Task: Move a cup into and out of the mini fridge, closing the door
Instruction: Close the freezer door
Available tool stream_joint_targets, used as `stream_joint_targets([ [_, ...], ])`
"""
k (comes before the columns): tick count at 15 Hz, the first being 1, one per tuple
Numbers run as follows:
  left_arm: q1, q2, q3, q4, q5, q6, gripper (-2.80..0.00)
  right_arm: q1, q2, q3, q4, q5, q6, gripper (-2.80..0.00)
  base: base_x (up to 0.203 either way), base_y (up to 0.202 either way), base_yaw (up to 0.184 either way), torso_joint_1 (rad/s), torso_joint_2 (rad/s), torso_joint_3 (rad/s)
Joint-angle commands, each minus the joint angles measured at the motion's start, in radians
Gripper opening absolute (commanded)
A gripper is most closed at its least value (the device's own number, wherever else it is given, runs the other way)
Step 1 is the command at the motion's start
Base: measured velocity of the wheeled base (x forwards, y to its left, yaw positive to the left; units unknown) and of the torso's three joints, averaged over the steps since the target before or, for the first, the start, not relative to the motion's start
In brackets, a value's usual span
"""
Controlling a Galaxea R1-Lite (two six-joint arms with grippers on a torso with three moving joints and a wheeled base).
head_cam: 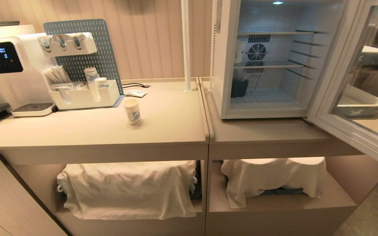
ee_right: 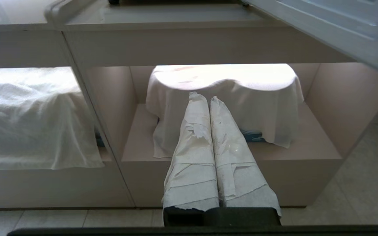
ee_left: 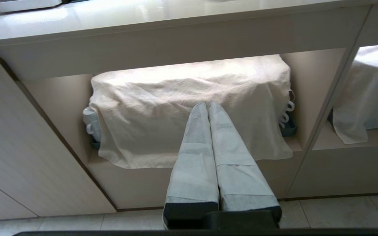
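White tape-wrapped left gripper low in front of counter, fingers pressed together, holding nothing. Right gripper, wrapped in same white tape, also pressed together, low before shelf with white cloth. Up on beige counter top: small white paper cup with blue print, upright, well left of fridge. Farther right: white boxy mini fridge, lit inside. Glass door with pale frame swung wide open to right.
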Motion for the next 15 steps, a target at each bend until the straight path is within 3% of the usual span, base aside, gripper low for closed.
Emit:
stream_joint_targets([
  [1,0.001,0.002,0.000,0.000,0.000,0.001,-2.80,0.000,0.000,0.000,0.001,0.001,0.000,-2.80,0.000,-0.194,-0.001,-0.001,0.01,0.002],
  [15,-0.001,0.000,0.000,0.000,0.000,-0.001,-2.80,0.000,0.000,0.000,0.003,0.002,-0.006,-2.80,0.000,-0.195,-0.001,0.002,0.00,0.002],
])
